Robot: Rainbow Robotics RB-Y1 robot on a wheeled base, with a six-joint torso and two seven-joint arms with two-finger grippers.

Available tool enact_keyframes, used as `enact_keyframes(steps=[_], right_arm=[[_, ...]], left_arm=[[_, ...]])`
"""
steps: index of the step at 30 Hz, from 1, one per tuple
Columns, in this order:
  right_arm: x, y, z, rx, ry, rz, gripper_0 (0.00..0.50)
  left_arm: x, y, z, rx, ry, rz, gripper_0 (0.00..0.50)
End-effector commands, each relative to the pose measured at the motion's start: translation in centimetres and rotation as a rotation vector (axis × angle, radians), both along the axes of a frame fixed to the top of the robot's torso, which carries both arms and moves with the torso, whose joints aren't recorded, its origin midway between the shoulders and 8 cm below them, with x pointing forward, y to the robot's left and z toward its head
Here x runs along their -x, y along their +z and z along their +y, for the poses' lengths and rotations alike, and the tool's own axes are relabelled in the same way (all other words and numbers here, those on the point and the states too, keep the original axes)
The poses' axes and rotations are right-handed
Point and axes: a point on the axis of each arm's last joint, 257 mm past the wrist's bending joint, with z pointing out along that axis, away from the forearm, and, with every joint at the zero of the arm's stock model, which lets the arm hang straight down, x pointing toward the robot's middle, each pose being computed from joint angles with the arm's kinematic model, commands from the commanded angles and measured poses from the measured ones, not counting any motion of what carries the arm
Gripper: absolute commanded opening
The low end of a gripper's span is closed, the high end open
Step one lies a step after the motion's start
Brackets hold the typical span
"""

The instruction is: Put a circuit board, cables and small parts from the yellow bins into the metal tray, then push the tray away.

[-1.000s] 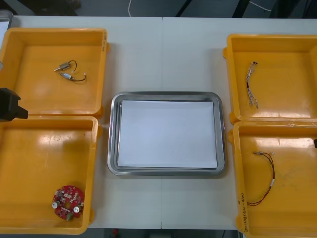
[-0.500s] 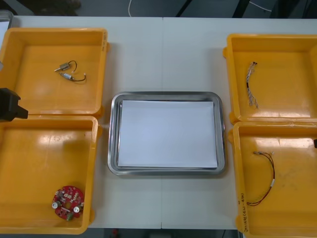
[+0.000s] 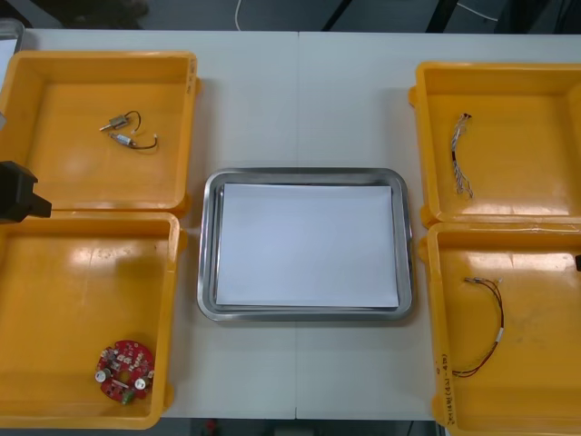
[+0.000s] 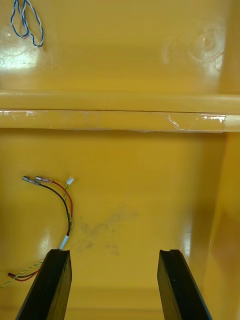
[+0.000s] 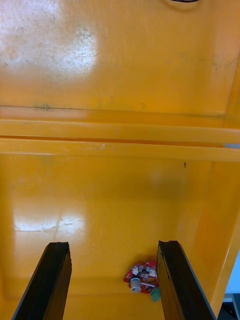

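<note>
The left arm hangs at the table's left edge, its left gripper wide open and empty. The round red circuit board lies on the floor of the near left yellow bin, well below the left gripper and off to its right. At the right edge, the right gripper is just as wide and empty over the near right yellow bin — the red and yellow cable curls just ahead of one finger, and the metal tray sits between the bins.
</note>
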Motion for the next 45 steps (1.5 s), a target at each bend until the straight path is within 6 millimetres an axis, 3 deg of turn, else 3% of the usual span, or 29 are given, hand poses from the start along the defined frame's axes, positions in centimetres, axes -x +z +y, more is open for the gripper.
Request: enact_keyframes(steps=[1,13,14,16,20,27,45], right_arm=[[0.5,0.9,-0.8,0.020,-0.026,-0.017,0.500],[0.5,0.9,-0.8,0.020,-0.026,-0.017,0.500],[0.5,0.9,-0.8,0.020,-0.026,-0.017,0.500],[0.0,2.1,-1.2,0.042,-0.029,-0.042,0.500],[-0.4,3.2,-1.5,0.084,-0.023,-0.067,0.500],[-0.1,2.5,-1.7,0.178,-0.042,-0.056,0.500],[1.7,0.3,1.4,0.075,-0.078,-0.070,0.500]], left_arm=[[0.4,0.9,1.4,-0.060,-0.027,-0.021,0.500],[0.4,0.9,1.4,-0.060,-0.027,-0.021,0.500],[1.7,-2.2,0.9,-0.031,-0.027,0.056,0.500],[1.8,-2.7,0.7,-0.028,-0.024,0.060,0.500],[1.7,-2.4,0.8,-0.038,-0.028,0.056,0.500],[2.0,-2.4,0.8,-0.047,-0.048,0.062,0.500],[8.7,-5.3,-0.4,-0.139,-0.199,0.152,0.500]])
